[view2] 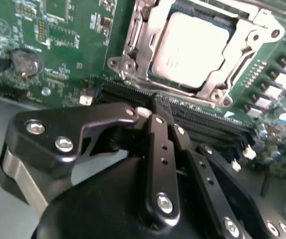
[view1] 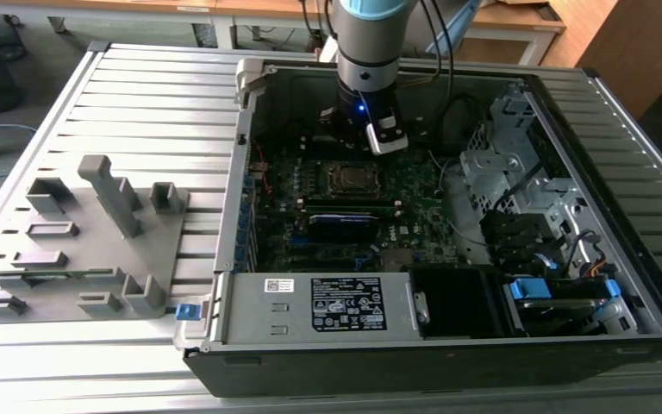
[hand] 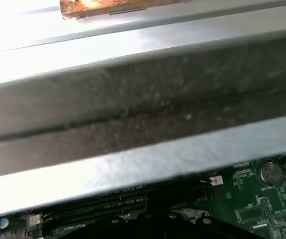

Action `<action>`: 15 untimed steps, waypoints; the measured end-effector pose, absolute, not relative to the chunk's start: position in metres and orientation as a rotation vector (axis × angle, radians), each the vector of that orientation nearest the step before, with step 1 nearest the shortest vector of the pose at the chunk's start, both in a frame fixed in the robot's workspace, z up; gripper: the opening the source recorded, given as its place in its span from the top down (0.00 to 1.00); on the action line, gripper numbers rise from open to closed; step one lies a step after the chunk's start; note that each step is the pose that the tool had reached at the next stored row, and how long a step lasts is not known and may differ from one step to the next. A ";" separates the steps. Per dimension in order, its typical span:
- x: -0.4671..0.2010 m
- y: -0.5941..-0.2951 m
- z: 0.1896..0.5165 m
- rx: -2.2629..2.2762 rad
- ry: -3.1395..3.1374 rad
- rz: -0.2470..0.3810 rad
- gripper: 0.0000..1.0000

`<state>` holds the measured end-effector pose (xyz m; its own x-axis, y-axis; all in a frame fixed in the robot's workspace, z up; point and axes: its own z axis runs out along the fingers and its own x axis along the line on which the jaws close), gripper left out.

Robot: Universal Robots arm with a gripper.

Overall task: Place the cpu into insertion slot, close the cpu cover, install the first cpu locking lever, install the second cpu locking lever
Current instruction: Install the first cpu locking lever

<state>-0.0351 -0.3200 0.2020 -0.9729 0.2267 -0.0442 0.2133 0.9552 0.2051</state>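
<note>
Hovering just beside the memory slots (view2: 202, 122) in the second wrist view, gripper (view2: 155, 112) with fingers drawn together on nothing. Just beyond, cpu (view2: 190, 50) lying flat inside the insertion slot (view2: 133, 45), cpu cover (view2: 222, 84) down around it. Seen from the exterior view, socket (view1: 352, 178) deep within the open computer case (view1: 423, 358), power supply (view1: 320, 306) boxed in the near corner.
</note>
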 end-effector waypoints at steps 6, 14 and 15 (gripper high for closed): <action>-0.035 -0.320 0.210 0.342 3.040 0.306 0.90; -0.035 -0.320 0.211 0.337 3.045 0.154 0.90; -0.035 -0.320 0.211 0.336 3.045 0.129 0.90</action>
